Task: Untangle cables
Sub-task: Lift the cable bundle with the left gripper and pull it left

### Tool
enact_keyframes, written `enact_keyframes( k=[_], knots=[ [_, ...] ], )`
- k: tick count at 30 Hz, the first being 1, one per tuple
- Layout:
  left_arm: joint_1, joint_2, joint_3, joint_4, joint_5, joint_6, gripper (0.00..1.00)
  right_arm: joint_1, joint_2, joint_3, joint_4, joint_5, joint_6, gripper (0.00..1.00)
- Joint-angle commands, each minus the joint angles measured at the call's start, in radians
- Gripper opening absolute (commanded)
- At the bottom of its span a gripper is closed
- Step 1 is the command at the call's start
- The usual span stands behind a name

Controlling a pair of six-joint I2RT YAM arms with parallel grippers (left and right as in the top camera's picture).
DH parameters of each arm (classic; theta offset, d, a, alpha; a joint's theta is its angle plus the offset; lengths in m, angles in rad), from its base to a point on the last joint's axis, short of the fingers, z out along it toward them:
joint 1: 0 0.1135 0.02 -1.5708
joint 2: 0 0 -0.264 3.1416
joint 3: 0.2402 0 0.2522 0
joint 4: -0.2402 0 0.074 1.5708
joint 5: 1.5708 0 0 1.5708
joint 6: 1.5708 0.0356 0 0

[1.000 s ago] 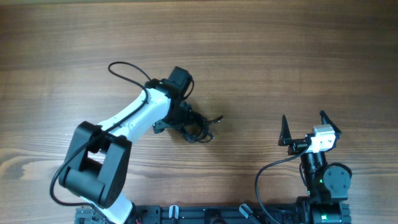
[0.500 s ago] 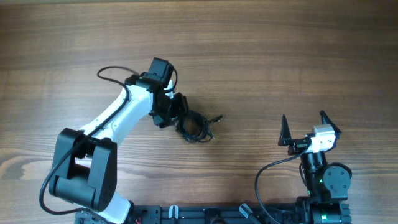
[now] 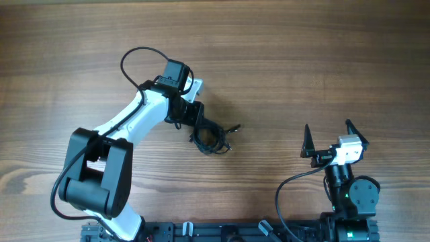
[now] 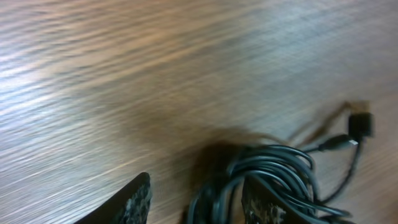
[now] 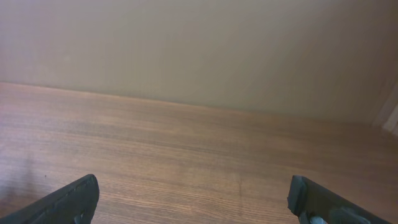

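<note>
Two tools: left tool (image 4: pixel 198 199) and right tool (image 3: pixel 329 138), both with jaws spread apart, gripping nothing.
Cables (image 3: pixel 211 138): thin black cords bunched in a small coil on the wooden worktop (image 3: pixel 302 54), near its middle.
Left tool position: low at the coil's upper-left edge; the wrist view shows loops lying between its two fingers (image 4: pixel 135 198).
Plug end: a black plug (image 4: pixel 360 123) sticks out to the coil's right.
Right tool position: well apart from the coil, near the worktop's front right edge.
</note>
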State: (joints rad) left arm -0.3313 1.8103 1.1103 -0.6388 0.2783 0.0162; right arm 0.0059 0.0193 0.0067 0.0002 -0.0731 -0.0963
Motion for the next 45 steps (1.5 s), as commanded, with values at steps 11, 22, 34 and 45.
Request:
enact_keyframes(
  k=[11,22,34,45],
  knots=[
    [0.005,0.052,0.000,0.033,0.070,0.021,0.27,0.002,-0.012,-0.002,0.002,0.014,-0.009,1.00],
    [-0.051,0.116,0.000,0.035,0.061,0.016,0.04,0.002,-0.012,-0.002,0.002,0.014,-0.008,1.00],
    [0.055,-0.196,0.006,-0.022,0.071,-0.103,0.04,0.002,-0.012,-0.002,0.002,0.014,-0.009,1.00],
    [0.055,-0.346,0.006,-0.073,0.114,-0.014,0.04,0.002,-0.012,-0.002,0.067,-0.288,-0.002,1.00]
  ],
)
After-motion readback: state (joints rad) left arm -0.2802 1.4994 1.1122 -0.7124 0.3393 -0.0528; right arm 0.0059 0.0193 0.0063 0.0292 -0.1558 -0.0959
